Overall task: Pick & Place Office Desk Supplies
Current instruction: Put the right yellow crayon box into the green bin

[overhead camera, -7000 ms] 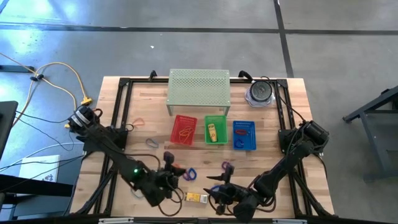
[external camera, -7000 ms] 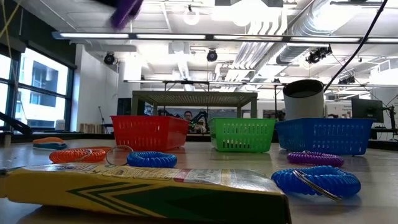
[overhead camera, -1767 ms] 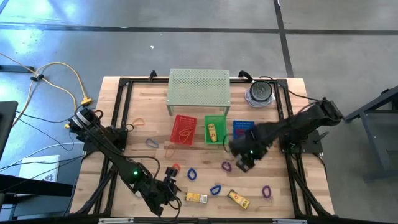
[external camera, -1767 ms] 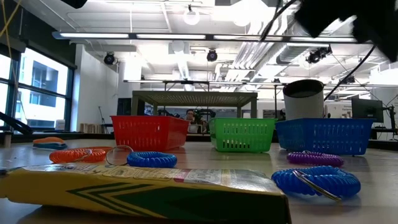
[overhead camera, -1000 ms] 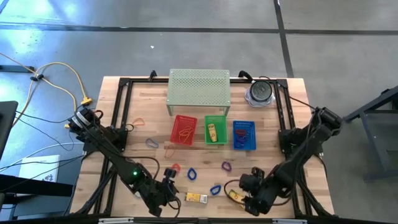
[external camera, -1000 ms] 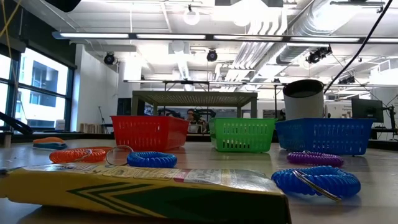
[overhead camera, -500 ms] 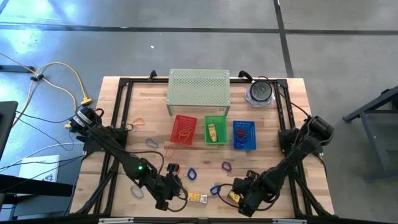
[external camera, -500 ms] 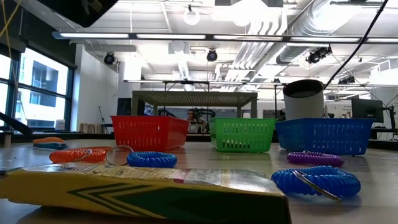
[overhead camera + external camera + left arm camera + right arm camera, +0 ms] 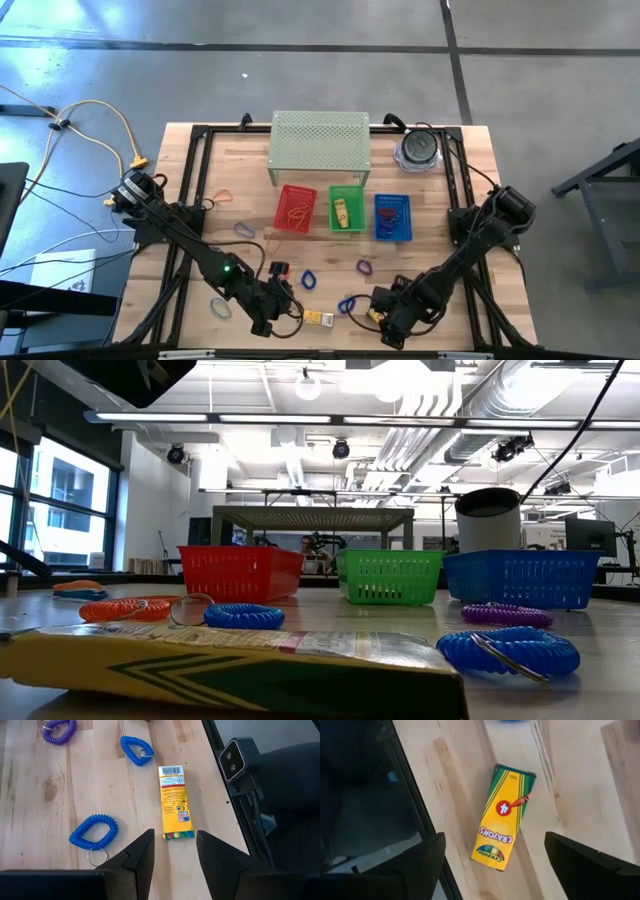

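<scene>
Two small yellow boxes lie flat near the table's near edge. One box (image 9: 318, 318) (image 9: 176, 802) (image 9: 230, 665) lies just ahead of my left gripper (image 9: 285, 302) (image 9: 174, 851), which hovers over it, open, with the box's near end level with the gap between the fingertips. The other, a crayon box (image 9: 374, 316) (image 9: 503, 824), lies under my right gripper (image 9: 386, 316) (image 9: 492, 867), open wide above it. Coiled loops lie scattered on the wood: blue (image 9: 308, 280) (image 9: 94, 831), blue (image 9: 347, 303) (image 9: 136, 749), purple (image 9: 365, 267) (image 9: 59, 731).
Red (image 9: 295, 208), green (image 9: 347, 209) and blue (image 9: 392, 216) baskets stand in a row mid-table, behind them a green mesh shelf (image 9: 320, 145) and a grey round container (image 9: 418, 148). More loops lie on the left half (image 9: 218, 305). The low camera (image 9: 235, 757) sits by the near edge.
My left gripper has moved toward the table's near edge, closer to the yellow box there, uncovering a blue loop on its left. My right gripper has shifted toward the table's right and now stands over the crayon box.
</scene>
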You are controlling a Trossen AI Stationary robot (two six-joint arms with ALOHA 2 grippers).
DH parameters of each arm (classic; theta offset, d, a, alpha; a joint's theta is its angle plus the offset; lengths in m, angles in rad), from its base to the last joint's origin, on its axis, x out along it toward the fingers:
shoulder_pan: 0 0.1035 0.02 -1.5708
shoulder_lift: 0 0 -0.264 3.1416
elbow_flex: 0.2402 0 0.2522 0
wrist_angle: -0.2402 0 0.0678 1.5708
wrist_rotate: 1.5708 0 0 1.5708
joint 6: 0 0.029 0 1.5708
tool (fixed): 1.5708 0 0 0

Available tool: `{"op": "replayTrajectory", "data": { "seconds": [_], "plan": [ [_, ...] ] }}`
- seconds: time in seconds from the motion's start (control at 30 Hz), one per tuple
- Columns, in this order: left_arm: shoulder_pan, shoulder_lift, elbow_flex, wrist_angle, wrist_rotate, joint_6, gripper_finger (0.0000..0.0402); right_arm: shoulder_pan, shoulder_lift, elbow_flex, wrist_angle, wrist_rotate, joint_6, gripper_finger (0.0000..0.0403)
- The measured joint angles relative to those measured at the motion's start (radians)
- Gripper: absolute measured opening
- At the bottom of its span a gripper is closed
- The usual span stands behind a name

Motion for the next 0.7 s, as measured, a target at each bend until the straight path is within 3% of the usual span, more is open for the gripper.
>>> {"op": "replayTrajectory", "data": {
  "seconds": [0.3,0.53,0.7],
  "plan": [
    [0.000,0.000,0.000,-0.005,0.070,0.000,0.0139,0.000,0.000,0.000,0.007,-0.015,-0.011,0.0316],
    [0.000,0.000,0.000,-0.008,0.082,0.019,0.0139,0.000,0.000,0.000,0.057,-0.117,0.038,0.0315],
    [0.000,0.000,0.000,-0.004,0.081,0.003,0.0139,0.015,0.000,0.000,0.117,-0.098,0.025,0.0315]
  ]
}}
